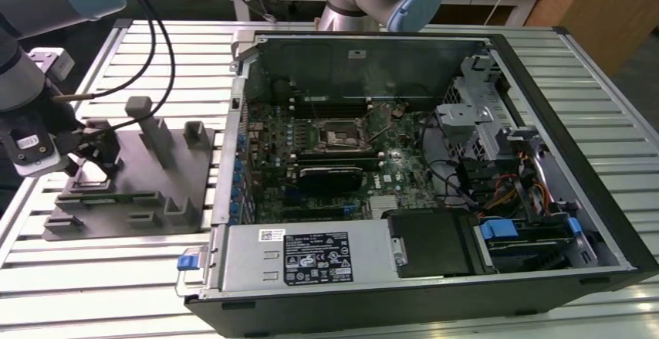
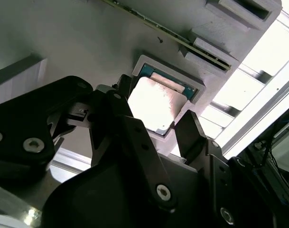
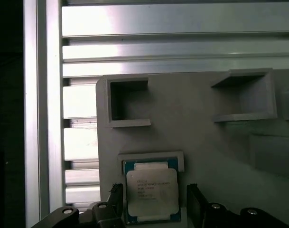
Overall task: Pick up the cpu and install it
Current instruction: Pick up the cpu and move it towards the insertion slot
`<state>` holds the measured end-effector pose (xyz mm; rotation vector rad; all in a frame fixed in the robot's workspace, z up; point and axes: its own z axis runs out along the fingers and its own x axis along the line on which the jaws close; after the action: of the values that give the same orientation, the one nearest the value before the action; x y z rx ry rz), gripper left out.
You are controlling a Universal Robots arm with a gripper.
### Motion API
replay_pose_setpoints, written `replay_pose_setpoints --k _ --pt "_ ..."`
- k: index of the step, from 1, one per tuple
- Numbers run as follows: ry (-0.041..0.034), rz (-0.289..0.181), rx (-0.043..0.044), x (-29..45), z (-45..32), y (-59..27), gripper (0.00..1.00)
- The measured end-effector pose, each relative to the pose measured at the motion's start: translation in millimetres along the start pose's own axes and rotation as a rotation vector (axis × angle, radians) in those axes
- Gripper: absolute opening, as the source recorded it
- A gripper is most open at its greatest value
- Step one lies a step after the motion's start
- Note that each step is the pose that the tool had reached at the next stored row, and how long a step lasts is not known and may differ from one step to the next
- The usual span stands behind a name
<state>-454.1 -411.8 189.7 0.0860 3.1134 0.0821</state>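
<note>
My gripper (image 3: 153, 209) is partly open and has hold of nothing. The two black fingers (image 3: 194, 206) straddle the cpu (image 3: 151, 192), one on each side. In the first wrist view there's a clear gap on one side and the other finger sits very close to the chip edge; I can't tell if it touches. The second wrist view gives the same read: the cpu lies between the fingertips, not lifted and not clamped. It's flat, metal top up, blue border showing round the lid, seated in a shallow pale-rimmed pocket (image 3: 180, 159) in the grey tray (image 3: 196, 137). Just past the cpu from the gripper, the tray has two empty rectangular recesses (image 3: 127, 102), side by side with bare grey between them. Beyond the tray edge is the slatted metal table (image 3: 80, 102). In the exterior view the gripper is down on the tray end furthest from the case, with grey upright posts (image 1: 154, 134) standing on the tray on the case side of the tool. Well apart from the gripper, past the posts, is the open black case (image 1: 412, 308), lying on its side on the table. Inside it is the green board (image 1: 397, 181), and the square socket (image 1: 340, 134) is near the board's middle, far from the cpu.
</note>
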Motion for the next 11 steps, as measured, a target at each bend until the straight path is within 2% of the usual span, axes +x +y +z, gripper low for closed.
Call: replay_pose_setpoints --k 11 --pt "0.0031 -0.058 -0.0014 0.2 3.7 0.1 0.65"
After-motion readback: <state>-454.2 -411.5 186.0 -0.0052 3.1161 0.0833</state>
